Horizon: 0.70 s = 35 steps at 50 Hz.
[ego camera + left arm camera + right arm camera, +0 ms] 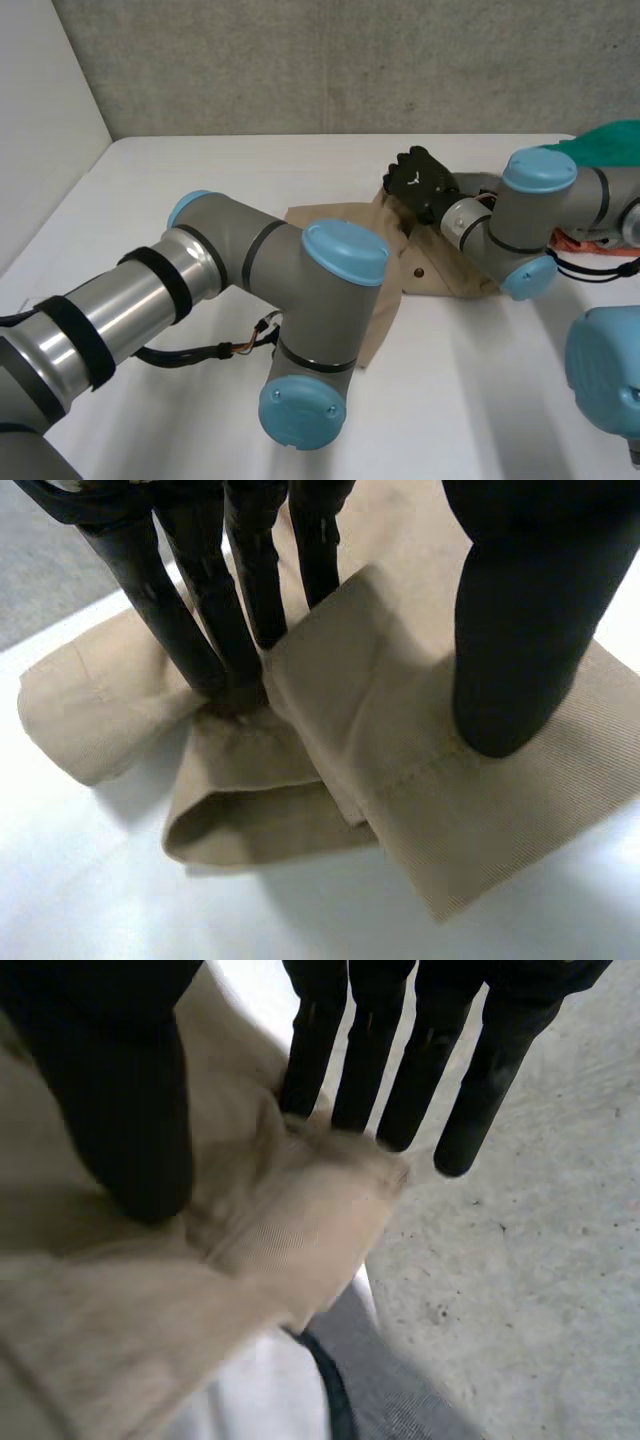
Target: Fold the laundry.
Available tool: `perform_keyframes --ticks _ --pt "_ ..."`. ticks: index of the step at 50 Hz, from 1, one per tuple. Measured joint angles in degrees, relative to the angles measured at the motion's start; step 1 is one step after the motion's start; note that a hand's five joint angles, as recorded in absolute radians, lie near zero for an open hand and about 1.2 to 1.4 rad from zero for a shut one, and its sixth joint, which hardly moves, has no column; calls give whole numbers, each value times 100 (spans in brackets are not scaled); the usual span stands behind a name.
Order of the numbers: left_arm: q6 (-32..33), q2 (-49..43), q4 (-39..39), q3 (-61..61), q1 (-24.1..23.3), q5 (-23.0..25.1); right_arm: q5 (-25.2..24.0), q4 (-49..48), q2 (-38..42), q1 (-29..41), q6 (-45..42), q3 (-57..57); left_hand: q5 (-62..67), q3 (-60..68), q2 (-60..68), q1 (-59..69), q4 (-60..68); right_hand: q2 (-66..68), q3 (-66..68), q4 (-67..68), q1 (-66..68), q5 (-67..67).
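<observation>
Two hands hold one tan cloth (450, 275) mid-table. The right hand (420, 180) pinches its far corner between thumb and fingers, lifted off the white table (200, 170). The left hand (205, 620) pinches a folded flap at an edge, with fingers straight and thumb (515, 640) on top. The left arm (270, 270) lies across the cloth, hiding much of it. A green cloth (612, 145) and something orange (590, 243) sit at the right, behind the right arm (530, 215). A bare concrete wall (300, 60) stands behind — a white panel (40, 130) at the left.
</observation>
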Motion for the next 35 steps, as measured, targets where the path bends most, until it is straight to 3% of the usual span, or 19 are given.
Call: perform_keyframes --ticks 1,2,4,7,15,22,31,35 --pt "-3 -20 -79 66 -4 8 1 -12 63 -7 15 -66 47 76 45 13 49 486 494 493 414 459" --pt "2 -27 -139 126 -1 14 10 -15 94 -14 24 -104 1423 1567 1491 847 1462 1188 1184 1188 1020 1175" --pt "32 -28 -205 213 30 21 79 9 78 -38 47 -137 2696 2764 2556 2068 2742 2123 2129 2162 1919 2125" --pt "108 38 -233 314 160 27 301 114 -227 -97 113 13 3144 3139 3113 3295 3172 2215 2300 2417 1932 2184" --pt "193 719 -161 335 808 181 719 602 -1724 -248 703 1122 3144 3152 3175 3347 3177 2215 2362 2444 1932 2282" --pt "188 2047 -148 -263 1687 1029 687 2169 -3418 -480 1543 2242 3144 3152 3175 3348 3178 2215 2363 2445 1932 2392" --pt "544 2648 -151 -1231 2126 2048 409 4908 -4055 -561 1561 2887 3144 3152 3175 3343 3186 2215 2363 2445 1925 2421" --pt "809 2345 -86 -1372 2176 2136 371 5260 -3929 -519 1428 3049 3144 3171 3175 3348 3194 2215 2363 2445 1932 2421"
